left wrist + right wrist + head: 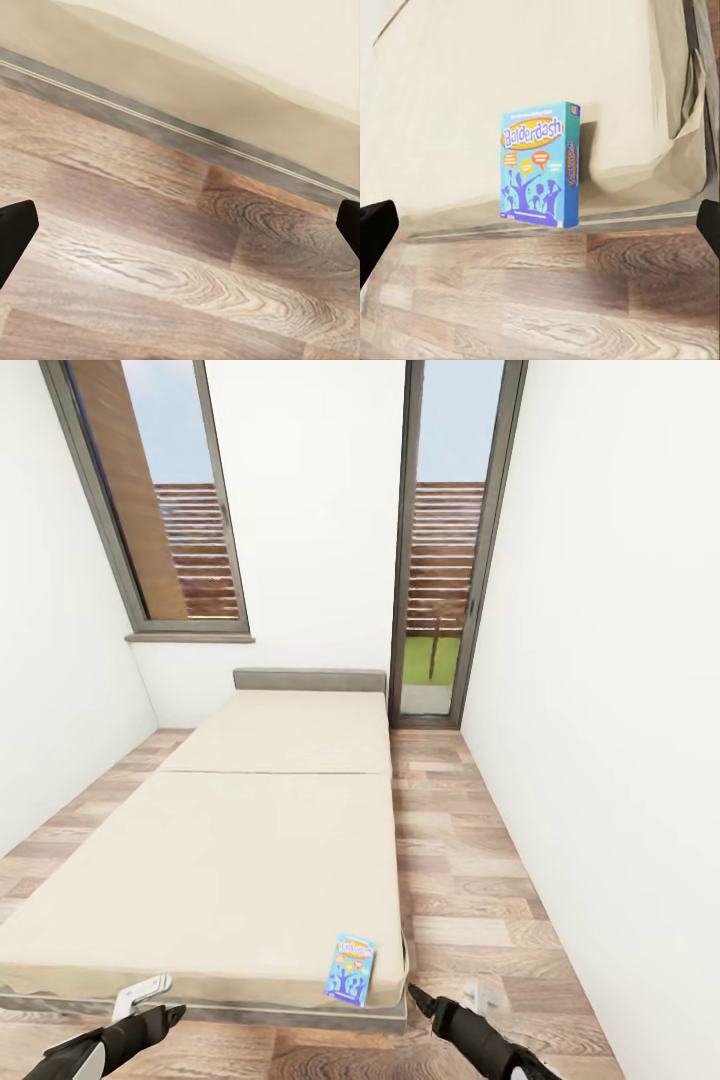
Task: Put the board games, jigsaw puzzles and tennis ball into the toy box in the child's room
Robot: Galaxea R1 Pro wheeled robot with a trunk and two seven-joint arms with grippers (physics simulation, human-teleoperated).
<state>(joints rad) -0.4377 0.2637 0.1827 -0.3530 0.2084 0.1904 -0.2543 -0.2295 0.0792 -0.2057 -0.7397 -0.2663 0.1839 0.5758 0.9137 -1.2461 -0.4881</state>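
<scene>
A blue board game point(351, 969) with orange marks and the word "Balderdash" lies flat at the near right corner of the bed point(250, 850), its near end at the mattress's front edge. The right wrist view faces this board game point(538, 165) straight on. My right gripper point(425, 1000) hovers low over the floor just right of the box and short of the bed, and its fingertips point(375, 229) stand wide apart, open and empty. My left gripper point(160, 1020) is off the bed's near left part, open over the floor planks, with its fingertips point(15, 232) far apart.
The cream mattress has two sections and a grey headboard point(310, 680) at the far end. A strip of wood-plank floor point(460, 860) runs between the bed and the right wall. A window point(170, 510) and a glass door point(450, 550) are in the far wall.
</scene>
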